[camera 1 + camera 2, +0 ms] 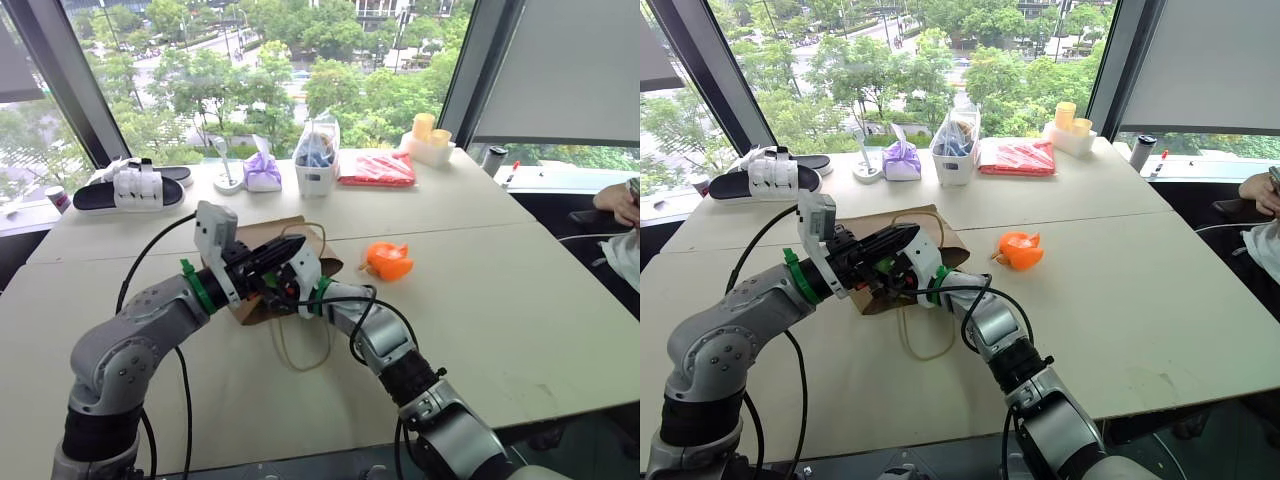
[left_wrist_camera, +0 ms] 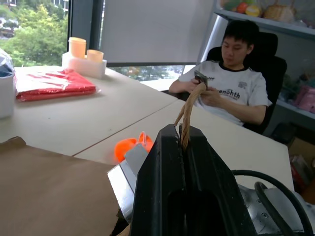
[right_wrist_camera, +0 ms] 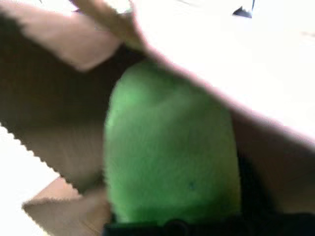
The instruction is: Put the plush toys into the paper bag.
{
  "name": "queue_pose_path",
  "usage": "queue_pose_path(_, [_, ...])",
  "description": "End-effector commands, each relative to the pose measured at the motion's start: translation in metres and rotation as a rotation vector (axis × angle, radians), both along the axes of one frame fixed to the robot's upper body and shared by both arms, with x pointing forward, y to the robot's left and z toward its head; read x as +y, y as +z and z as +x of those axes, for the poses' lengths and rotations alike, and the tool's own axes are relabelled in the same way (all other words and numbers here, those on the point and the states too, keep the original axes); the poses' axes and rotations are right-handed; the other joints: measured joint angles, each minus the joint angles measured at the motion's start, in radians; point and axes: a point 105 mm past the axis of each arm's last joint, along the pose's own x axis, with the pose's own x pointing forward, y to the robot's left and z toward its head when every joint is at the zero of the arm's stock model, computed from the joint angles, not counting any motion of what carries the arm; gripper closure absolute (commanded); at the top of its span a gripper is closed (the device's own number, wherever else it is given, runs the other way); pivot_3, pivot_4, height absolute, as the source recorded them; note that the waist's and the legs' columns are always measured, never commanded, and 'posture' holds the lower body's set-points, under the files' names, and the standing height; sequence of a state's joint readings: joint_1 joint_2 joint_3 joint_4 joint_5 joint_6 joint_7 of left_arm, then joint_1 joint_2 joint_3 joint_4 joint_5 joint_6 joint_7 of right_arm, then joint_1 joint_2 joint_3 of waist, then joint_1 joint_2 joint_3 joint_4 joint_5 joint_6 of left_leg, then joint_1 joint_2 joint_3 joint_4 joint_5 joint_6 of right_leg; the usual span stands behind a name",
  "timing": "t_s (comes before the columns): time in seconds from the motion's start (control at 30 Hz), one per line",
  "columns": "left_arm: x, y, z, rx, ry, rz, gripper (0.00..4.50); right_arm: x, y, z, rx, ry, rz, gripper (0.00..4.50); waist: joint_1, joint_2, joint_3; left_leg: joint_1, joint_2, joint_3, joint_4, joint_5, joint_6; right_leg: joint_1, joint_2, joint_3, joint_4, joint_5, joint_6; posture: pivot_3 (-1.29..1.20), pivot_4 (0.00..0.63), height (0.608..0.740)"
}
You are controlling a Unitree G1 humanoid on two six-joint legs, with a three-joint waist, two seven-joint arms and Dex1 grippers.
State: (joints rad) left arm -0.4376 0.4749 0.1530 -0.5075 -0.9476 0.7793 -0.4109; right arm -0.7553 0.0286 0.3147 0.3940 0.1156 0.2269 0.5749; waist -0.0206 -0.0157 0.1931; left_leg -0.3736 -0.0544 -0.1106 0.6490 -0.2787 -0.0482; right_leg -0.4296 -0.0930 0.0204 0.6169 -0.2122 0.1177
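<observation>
The paper bag (image 1: 270, 262) lies on its side on the pale surface (image 1: 520, 300), its mouth facing the robot's right, with one thin loop handle (image 1: 300, 350) trailing toward the near edge. The left gripper (image 2: 186, 142) has its black fingers (image 2: 162, 187) clenched on the bag's other handle (image 2: 189, 110), which sticks up from between them in the left wrist view and holds the mouth up. The right gripper (image 1: 292, 285) is at the bag's mouth. Its wrist view looks straight into the brown paper, where the lime-green plush toy (image 3: 170, 152) sits just in front of its fingers, inside the bag's opening; whether those fingers are grasping the toy or have released it cannot be told. The orange plush toy (image 1: 388, 261) rests on the surface near the bag, on the robot's right. Farther back stand a pair of sandals (image 1: 130, 185), a purple pouch (image 1: 262, 172), a white tub (image 1: 316, 165) and a red packet (image 1: 377, 168). A person (image 2: 231, 83) sits at the surface's far right end.
</observation>
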Motion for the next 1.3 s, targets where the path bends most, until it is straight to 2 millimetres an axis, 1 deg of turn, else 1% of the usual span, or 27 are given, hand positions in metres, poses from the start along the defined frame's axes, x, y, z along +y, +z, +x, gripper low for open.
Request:
queue_pose_path(0.03, [0.003, 0.011, -0.005, -0.045, 0.004, -0.018, 4.50, 0.006, 0.014, -0.003, -0.090, 0.010, 0.023, 1.08, 0.000, 0.000, 0.000, 0.000, 0.000, 0.000, 0.000, 0.000, 0.000, 0.000, 0.000, 0.000, 0.000, 0.000, 0.000, 0.00, 0.150, 0.740])
queue_pose_path(0.1, [0.005, 0.012, -0.005, -0.044, 0.010, -0.025, 4.50, 0.004, 0.014, -0.003, -0.100, 0.000, 0.030, 0.04, 0.000, 0.000, 0.000, 0.000, 0.000, 0.000, 0.000, 0.000, 0.000, 0.000, 0.000, 0.000, 0.000, 0.000, 0.000, 0.00, 0.150, 0.740])
queue_pose_path(0.2, [0.009, 0.013, -0.003, -0.041, 0.022, -0.038, 4.50, 0.001, 0.014, -0.003, -0.112, -0.022, 0.035, 0.01, 0.000, 0.000, 0.000, 0.000, 0.000, 0.000, 0.000, 0.000, 0.000, 0.000, 0.000, 0.000, 0.000, 0.000, 0.000, 0.00, 0.150, 0.740])
queue_pose_path(0.33, [0.016, 0.015, -0.001, -0.032, 0.045, -0.055, 4.50, -0.012, 0.020, -0.006, -0.124, -0.032, 0.038, 0.01, 0.000, 0.000, 0.000, 0.000, 0.000, 0.000, 0.000, 0.000, 0.000, 0.000, 0.000, 0.000, 0.000, 0.000, 0.000, 0.00, 0.150, 0.740])
queue_pose_path(0.47, [0.024, 0.007, 0.001, -0.014, 0.065, -0.025, 4.50, -0.045, 0.032, -0.014, -0.114, -0.037, 0.024, 0.01, 0.004, 0.000, 0.000, 0.000, 0.000, 0.000, 0.000, 0.000, 0.000, 0.000, 0.000, 0.000, 0.000, 0.000, 0.000, 0.00, 0.150, 0.740])
queue_pose_path(0.6, [0.024, 0.002, 0.001, -0.007, 0.055, -0.008, 4.50, -0.080, 0.048, -0.027, -0.078, -0.034, 0.037, 0.01, 0.006, 0.000, 0.000, 0.000, 0.000, 0.000, 0.000, 0.000, 0.000, 0.000, 0.000, 0.000, -0.001, 0.000, 0.000, 0.00, 0.150, 0.740])
queue_pose_path(0.67, [0.022, 0.001, 0.000, -0.006, 0.045, -0.010, 4.50, -0.107, 0.059, -0.028, -0.056, -0.068, 0.044, 0.01, 0.006, 0.000, 0.000, 0.000, 0.000, 0.000, 0.000, 0.000, 0.000, 0.000, 0.000, 0.000, 0.000, 0.000, 0.000, 0.00, 0.150, 0.740])
queue_pose_path(0.73, [0.021, 0.000, 0.001, -0.004, 0.036, -0.013, 4.50, -0.129, 0.063, -0.026, -0.044, -0.112, 0.037, 0.01, 0.005, 0.000, 0.000, 0.000, 0.000, 0.000, 0.000, 0.000, 0.000, 0.001, 0.000, 0.000, 0.000, 0.000, 0.000, 0.00, 0.150, 0.740])
queue_pose_path(0.83, [0.018, -0.001, 0.000, -0.002, 0.014, -0.008, 4.50, -0.156, 0.060, -0.011, -0.015, -0.215, 0.036, 0.01, 0.003, 0.000, 0.000, 0.000, 0.000, 0.000, 0.000, 0.000, 0.000, 0.001, 0.000, 0.000, -0.001, 0.000, 0.000, 0.00, 0.150, 0.740])
queue_pose_path(0.87, [0.018, -0.001, -0.002, -0.002, 0.004, -0.006, 4.50, -0.166, 0.054, -0.002, -0.027, -0.278, -0.012, 0.01, 0.002, 0.000, 0.000, 0.000, 0.000, 0.001, 0.000, 0.000, 0.000, 0.001, 0.000, 0.000, -0.001, 0.000, 0.000, 0.00, 0.150, 0.740])
queue_pose_path(0.93, [0.017, 0.000, -0.003, -0.006, -0.011, 0.001, 4.50, -0.179, 0.039, 0.016, -0.050, -0.369, -0.103, 0.01, 0.002, 0.000, 0.000, 0.000, 0.000, 0.001, 0.000, 0.000, 0.000, 0.001, 0.000, 0.000, -0.001, 0.000, 0.000, 0.00, 0.150, 0.740])
queue_pose_path(1.0, [0.017, 0.001, -0.003, -0.010, -0.018, 0.005, 4.50, -0.184, 0.028, 0.028, -0.072, -0.415, -0.163, 0.01, 0.001, 0.000, 0.000, 0.000, 0.000, 0.002, 0.000, 0.000, 0.000, 0.001, 0.000, 0.001, -0.001, 0.000, 0.000, 0.00, 0.150, 0.740])
queue_pose_path(1.03, [0.017, 0.002, -0.003, -0.014, -0.018, 0.008, 4.50, -0.187, 0.020, 0.037, -0.081, -0.450, -0.199, 0.01, 0.001, 0.000, 0.000, 0.000, 0.000, 0.002, 0.000, 0.000, 0.000, 0.001, 0.000, 0.001, -0.001, 0.000, 0.000, 0.00, 0.150, 0.740])
queue_pose_path(1.1, [0.017, 0.003, -0.002, -0.018, -0.016, 0.010, 4.50, -0.189, 0.009, 0.051, -0.095, -0.493, -0.238, 0.01, -0.001, 0.000, 0.000, 0.000, 0.000, 0.002, 0.000, 0.000, 0.000, 0.001, 0.000, 0.001, -0.001, 0.000, 0.000, 0.00, 0.150, 0.740])
queue_pose_path(1.2, [0.017, 0.003, -0.001, -0.019, -0.016, 0.010, 4.50, -0.189, 0.006, 0.057, -0.111, -0.500, -0.244, 0.01, 0.001, 0.000, 0.000, 0.000, 0.000, 0.002, 0.000, 0.000, 0.000, 0.001, 0.000, 0.001, -0.002, 0.000, 0.000, 0.00, 0.150, 0.740])
queue_pose_path(1.27, [0.016, 0.004, -0.003, -0.024, -0.014, 0.011, 4.50, -0.189, -0.005, 0.070, -0.108, -0.552, -0.267, 0.01, 0.001, 0.000, 0.000, 0.000, 0.000, 0.002, 0.000, 0.000, 0.000, 0.001, 0.000, 0.001, -0.002, 0.000, 0.000, 0.00, 0.150, 0.740])
queue_pose_path(1.3, [0.016, 0.004, -0.003, -0.026, -0.010, 0.012, 4.50, -0.188, -0.011, 0.075, -0.131, -0.567, -0.311, 0.01, 0.000, 0.000, 0.000, 0.000, 0.000, 0.002, 0.000, 0.000, 0.000, 0.001, 0.000, 0.001, -0.002, 0.000, 0.000, 0.00, 0.150, 0.740])
